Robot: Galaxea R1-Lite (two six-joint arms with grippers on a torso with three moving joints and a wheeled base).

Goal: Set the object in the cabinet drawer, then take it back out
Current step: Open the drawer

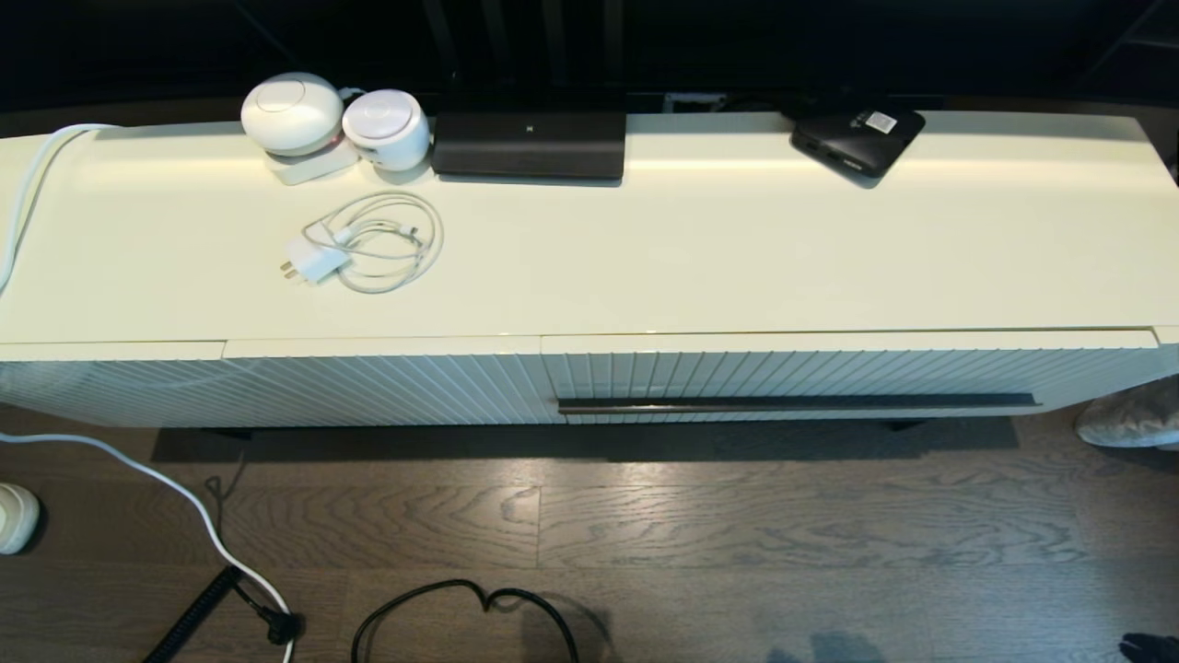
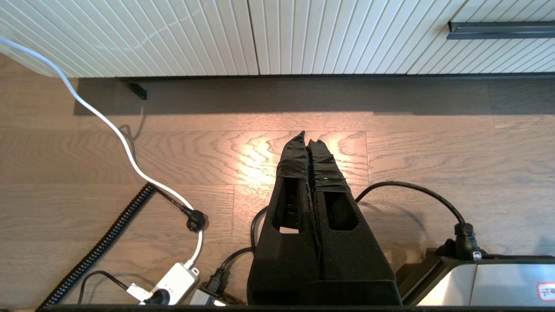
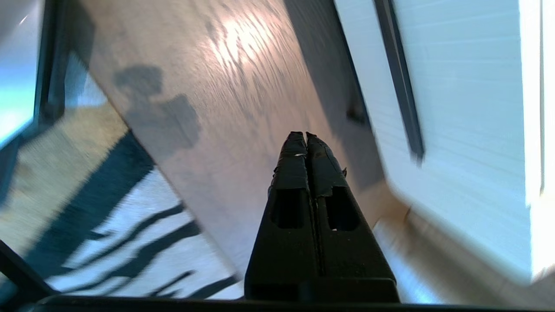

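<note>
The cabinet drawer (image 1: 829,373) is pushed in flush with the cream cabinet, its ribbed front and long dark bar handle (image 1: 797,402) facing me. The black folding umbrella is out of view in every frame. My left gripper (image 2: 307,138) hangs low over the wooden floor in front of the cabinet, shut with nothing between its fingers. The bar handle (image 2: 498,30) lies ahead of it and off to one side. My right gripper (image 3: 301,135) is also shut and empty, tilted above the floor near the cabinet's right end, with the handle (image 3: 399,86) beyond it.
On the cabinet top (image 1: 737,249) lie two white round devices (image 1: 293,112), a coiled white charger cable (image 1: 373,241), a black rectangular device (image 1: 530,143) and a flat black box with a sticker (image 1: 857,138). Cables (image 1: 166,479) and a power strip (image 2: 173,281) lie on the floor; a striped rug (image 3: 108,234) lies at the right.
</note>
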